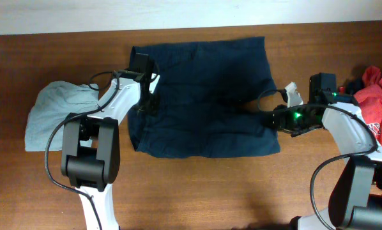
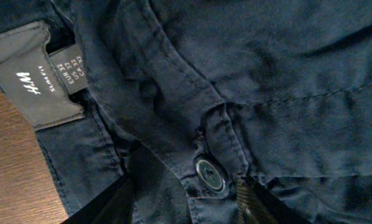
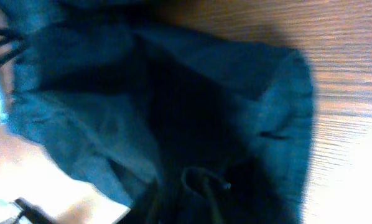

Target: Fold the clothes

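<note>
Navy shorts [image 1: 204, 96] flat; left fingers [image 2: 114, 202] spread, straddling waistband button [image 2: 209, 172]; right fingers [image 1: 275, 119] at hem, state unclear.

Both arms share one build: smooth white shell links [image 1: 117, 99] joined by black cylindrical motor housings [image 1: 89, 160]. Thin black cables [image 1: 53, 144] loop loosely beside each arm. The right arm's black wrist block [image 1: 283, 121] carries small green lights [image 1: 296, 116]. The left gripper [image 2: 183, 211] has dark fingers [image 2: 111, 205], visible low in its wrist view.
</note>
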`<state>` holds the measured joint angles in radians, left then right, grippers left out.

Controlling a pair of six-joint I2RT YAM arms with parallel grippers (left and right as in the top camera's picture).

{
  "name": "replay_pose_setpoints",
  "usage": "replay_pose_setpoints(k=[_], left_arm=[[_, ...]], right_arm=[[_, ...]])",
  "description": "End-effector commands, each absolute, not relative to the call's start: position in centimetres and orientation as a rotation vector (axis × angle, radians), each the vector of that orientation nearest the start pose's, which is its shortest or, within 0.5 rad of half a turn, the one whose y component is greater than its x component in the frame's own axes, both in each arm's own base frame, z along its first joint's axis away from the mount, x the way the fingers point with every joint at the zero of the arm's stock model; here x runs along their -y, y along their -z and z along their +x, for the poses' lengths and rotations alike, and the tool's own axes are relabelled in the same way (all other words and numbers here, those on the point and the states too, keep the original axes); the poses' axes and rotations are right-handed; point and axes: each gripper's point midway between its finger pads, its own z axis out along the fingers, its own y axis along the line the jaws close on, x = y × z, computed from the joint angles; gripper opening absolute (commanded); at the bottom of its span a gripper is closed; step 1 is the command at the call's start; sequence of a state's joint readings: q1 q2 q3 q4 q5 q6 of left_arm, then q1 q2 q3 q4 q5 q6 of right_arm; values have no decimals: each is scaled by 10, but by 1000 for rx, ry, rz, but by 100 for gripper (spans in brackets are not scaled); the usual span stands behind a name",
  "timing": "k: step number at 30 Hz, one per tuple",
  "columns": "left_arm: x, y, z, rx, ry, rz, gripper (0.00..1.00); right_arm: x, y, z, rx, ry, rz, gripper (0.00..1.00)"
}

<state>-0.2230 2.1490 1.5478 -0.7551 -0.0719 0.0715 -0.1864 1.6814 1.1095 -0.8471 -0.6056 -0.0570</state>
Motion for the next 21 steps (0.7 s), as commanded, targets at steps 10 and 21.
replay_pose_setpoints(k=[10, 21], left_arm=[[79, 6, 445, -2912, -132, 424, 53], [79, 7, 444, -2916, -132, 425, 53]], right_arm=[[-29, -232, 337, -2414, -687, -142, 4], [41, -98, 288, -2965, -243, 609, 44]])
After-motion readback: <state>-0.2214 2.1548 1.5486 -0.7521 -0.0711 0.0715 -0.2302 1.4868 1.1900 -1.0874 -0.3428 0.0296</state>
